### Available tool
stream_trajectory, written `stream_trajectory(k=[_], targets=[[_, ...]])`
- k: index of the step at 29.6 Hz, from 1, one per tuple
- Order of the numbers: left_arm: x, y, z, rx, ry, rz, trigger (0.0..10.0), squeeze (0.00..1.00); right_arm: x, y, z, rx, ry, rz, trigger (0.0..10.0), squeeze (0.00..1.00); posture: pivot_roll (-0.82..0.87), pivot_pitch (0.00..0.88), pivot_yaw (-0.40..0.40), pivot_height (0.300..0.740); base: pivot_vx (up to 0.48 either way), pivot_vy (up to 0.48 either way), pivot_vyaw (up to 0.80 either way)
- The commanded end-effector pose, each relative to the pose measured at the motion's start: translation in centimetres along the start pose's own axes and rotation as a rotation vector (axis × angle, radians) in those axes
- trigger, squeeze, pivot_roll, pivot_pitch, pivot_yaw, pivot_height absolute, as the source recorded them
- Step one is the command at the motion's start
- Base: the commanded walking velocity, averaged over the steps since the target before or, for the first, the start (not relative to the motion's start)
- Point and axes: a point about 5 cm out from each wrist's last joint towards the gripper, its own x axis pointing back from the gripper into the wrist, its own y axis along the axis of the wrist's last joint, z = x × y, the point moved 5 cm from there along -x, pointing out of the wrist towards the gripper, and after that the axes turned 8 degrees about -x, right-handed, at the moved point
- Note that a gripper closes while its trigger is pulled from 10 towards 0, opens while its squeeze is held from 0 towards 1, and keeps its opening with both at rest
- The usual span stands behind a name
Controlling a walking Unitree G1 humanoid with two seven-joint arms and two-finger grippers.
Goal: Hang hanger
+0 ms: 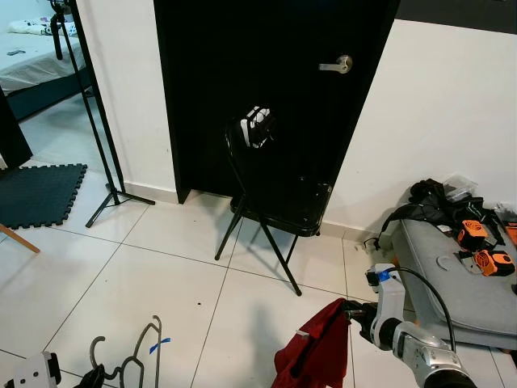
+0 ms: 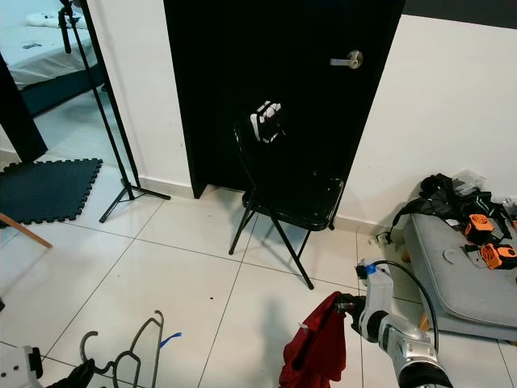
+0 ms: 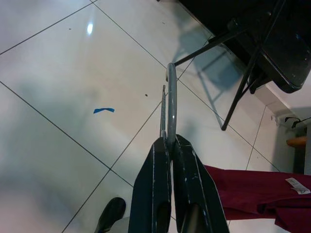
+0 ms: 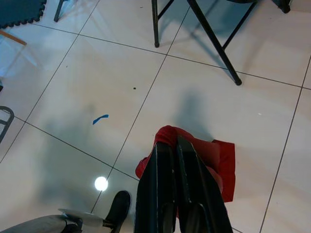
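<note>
Left gripper (image 3: pixel 170 145), nearest the lens, clenched on grey wire hanger (image 1: pixel 129 360), hook end projecting beyond the fingertips over pale floor tiles (image 1: pixel 161 275). Right gripper (image 4: pixel 172 145) clenched on red garment (image 1: pixel 319 347), cloth hanging below and inboard of it. Blue tape scrap (image 4: pixel 100 118) on the tile between the two grippers.

Ahead of both grippers: black folding chair (image 1: pixel 279 202) against black door (image 1: pixel 266 89), a black-and-white object (image 1: pixel 257 126) lodged on its backrest. Far beyond the left gripper: black stand on tripod feet (image 1: pixel 101 145), crossbar near the top edge; judged the likely hanging place, though not certain from these views. Dark foam mat (image 1: pixel 36 194) and a bed edge further out on that side.

Step in hand, as judged: carrying hanger and garment, neither yet joined nor hung. Next move judged to call for threading the hanger into the garment's neck, or walking toward the stand and raising the hook to its bar.

Grey padded seat (image 1: pixel 460 275) beyond the right gripper; orange-and-black tools (image 1: pixel 483 249) and dark straps lying on top.
</note>
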Motion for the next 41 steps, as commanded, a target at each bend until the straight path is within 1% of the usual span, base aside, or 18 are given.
stream_trajectory(k=[1, 9, 14, 17, 27, 31, 33, 34, 36, 37, 38, 41], targets=[[0.1, -0.3, 0.1, 0.008, 0.004, 0.01, 10.0, 0.0, 0.1, 0.3, -0.1, -0.018, -0.002, -0.022, 10.0, 0.0, 0.04, 0.0, -0.08, 0.74, 0.0, 0.0, 0.0], [0.1, -0.6, 0.5, 0.009, 0.013, 0.016, 10.0, 0.0, 0.1, -0.3, 0.1, -0.02, 0.0, -0.013, 10.0, 0.0, 0.03, 0.0, -0.075, 0.74, 0.0, 0.0, 0.0], [-0.1, -0.5, 0.5, 0.01, 0.019, 0.01, 10.0, 0.0, -0.1, -0.3, 0.1, -0.016, 0.0, -0.005, 10.0, 0.0, 0.04, 0.0, -0.09, 0.74, 0.0, 0.0, 0.0], [-0.3, -0.3, 0.4, 0.009, 0.022, 0.003, 10.0, 0.0, -0.2, 0.0, 0.1, -0.019, -0.004, -0.009, 10.0, 0.0, 0.03, 0.0, -0.085, 0.74, 0.0, 0.0, 0.0], [-0.5, -0.3, 0.4, 0.007, 0.02, 0.002, 10.0, 0.0, -0.2, 0.0, 0.1, -0.02, -0.009, -0.012, 10.0, 0.0, 0.04, 0.0, -0.082, 0.74, 0.0, 0.0, 0.0], [-0.5, -0.3, 0.5, 0.006, 0.023, 0.001, 10.0, 0.0, -0.3, -0.1, 0.1, -0.04, -0.01, 0.002, 10.0, 0.0, 0.05, 0.0, -0.08, 0.74, 0.0, 0.0, 0.0], [-0.5, -0.2, 0.6, 0.014, 0.037, -0.003, 10.0, 0.0, -0.4, 0.1, 0.3, -0.011, 0.0, -0.005, 10.0, 0.0, 0.05, 0.0, -0.082, 0.74, 0.0, 0.0, 0.0], [-0.5, -0.2, 0.6, 0.014, 0.037, -0.003, 10.0, 0.0, -0.4, 0.1, 0.3, -0.011, 0.0, -0.005, 10.0, 0.0, 0.05, 0.0, -0.082, 0.74, 0.0, 0.0, 0.0], [-0.6, 0.0, 0.9, 0.027, 0.062, -0.009, 10.0, 0.0, -0.7, 0.7, 0.9, 0.029, 0.004, -0.035, 10.0, 0.0, 0.05, 0.0, -0.081, 0.74, 0.0, 0.0, 0.0], [-0.6, 0.0, 0.9, 0.027, 0.062, -0.009, 10.0, 0.0, -0.7, 0.7, 0.9, 0.029, 0.004, -0.035, 10.0, 0.0, 0.05, 0.0, -0.081, 0.74, 0.0, 0.0, 0.0], [-0.9, 0.2, 1.0, 0.022, 0.073, -0.016, 10.0, 0.0, -1.0, 1.3, 1.2, 0.039, -0.005, -0.059, 10.0, 0.0, 0.05, 0.0, -0.081, 0.74, 0.0, 0.0, 0.0], [-1.2, 0.5, 0.8, 0.002, 0.067, -0.018, 10.0, 0.0, -1.2, 1.5, 1.3, 0.039, -0.009, -0.066, 10.0, 0.0, 0.05, 0.0, -0.081, 0.74, 0.0, 0.0, 0.0]])
